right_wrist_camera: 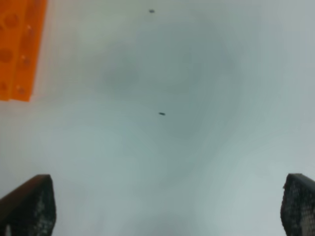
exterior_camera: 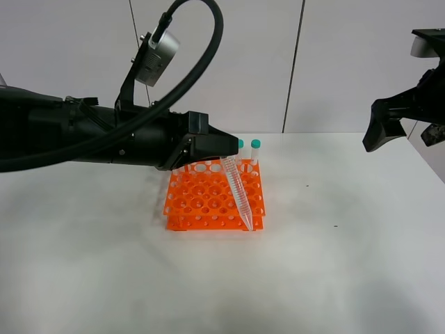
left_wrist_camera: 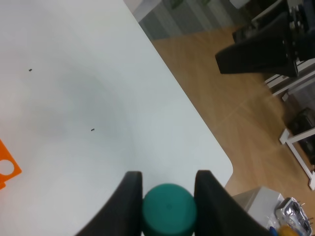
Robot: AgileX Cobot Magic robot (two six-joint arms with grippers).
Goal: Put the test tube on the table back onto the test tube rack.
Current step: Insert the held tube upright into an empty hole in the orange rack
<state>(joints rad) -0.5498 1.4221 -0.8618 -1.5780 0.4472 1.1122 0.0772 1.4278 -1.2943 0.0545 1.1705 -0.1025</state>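
Note:
My left gripper [exterior_camera: 226,154] is shut on the test tube [exterior_camera: 238,190], holding it near the cap end. The clear tube slants down to the right, its pointed tip over the front right corner of the orange test tube rack [exterior_camera: 208,202]. In the left wrist view the teal cap [left_wrist_camera: 169,208] sits clamped between the two dark fingers [left_wrist_camera: 129,199]; a corner of the rack [left_wrist_camera: 7,167] shows. Capped tubes [exterior_camera: 255,152] stand in the rack's back row. My right gripper [exterior_camera: 389,125] is open and empty, raised at the far right; its fingertips [right_wrist_camera: 29,206] frame bare table [right_wrist_camera: 172,147], with the rack's edge [right_wrist_camera: 19,44] in view.
The white table [exterior_camera: 334,264] spreads around the rack, with small dark specks [exterior_camera: 335,225] right of it. In the left wrist view the table's rounded corner [left_wrist_camera: 224,164] meets a wooden floor [left_wrist_camera: 246,113] with dark equipment [left_wrist_camera: 261,49] beyond.

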